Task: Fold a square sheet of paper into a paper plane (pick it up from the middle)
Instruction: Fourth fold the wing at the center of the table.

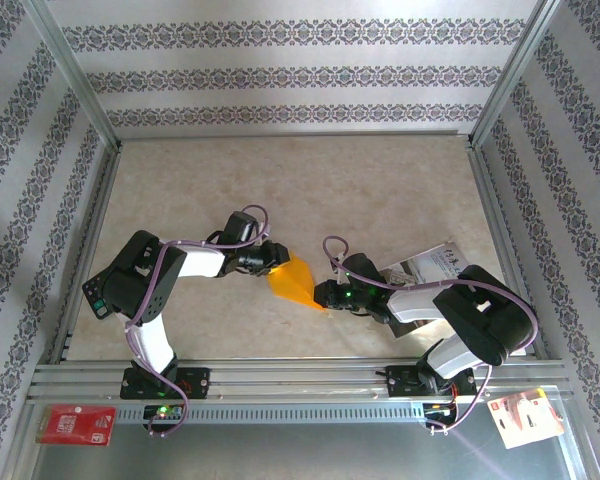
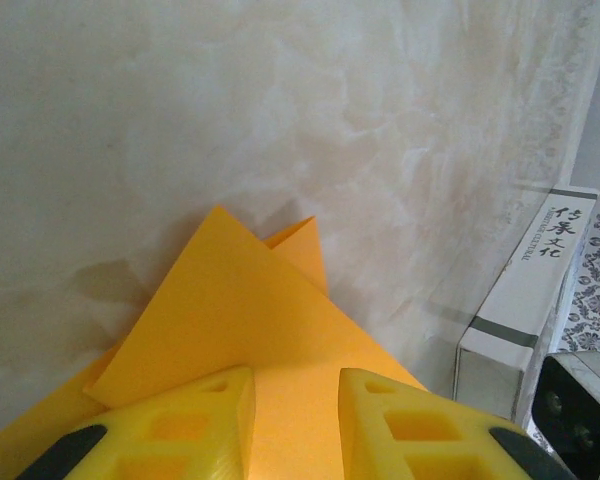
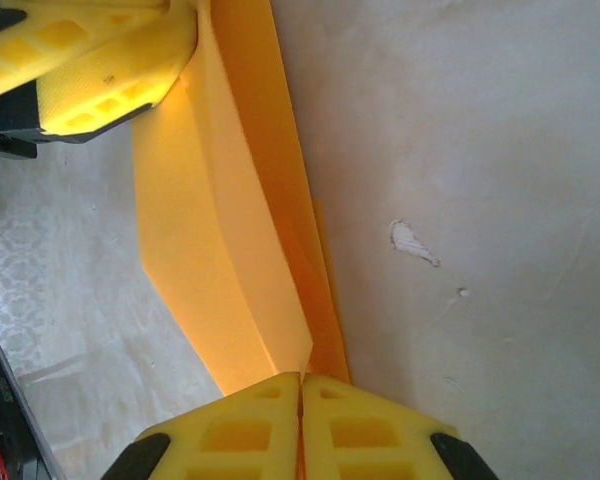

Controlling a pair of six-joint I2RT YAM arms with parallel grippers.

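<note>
Nearest, my right jaws pinch the part-folded square sheet of paper (image 3: 230, 250); left jaws narrowly parted over it. Judged mid-fold; crease needs pressing next.

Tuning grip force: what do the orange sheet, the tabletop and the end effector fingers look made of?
Orange sheet: thin matte paper, going by its sharp creases and layered folds.
Tabletop: beige marbled surface with a faint sheen, probably laminate or vinyl; the look leaves it open.
Left end effector fingers: yellow plastic, likely 3D-printed, with a fine ribbed texture, hollow cells and dark inserts at the base.
</note>
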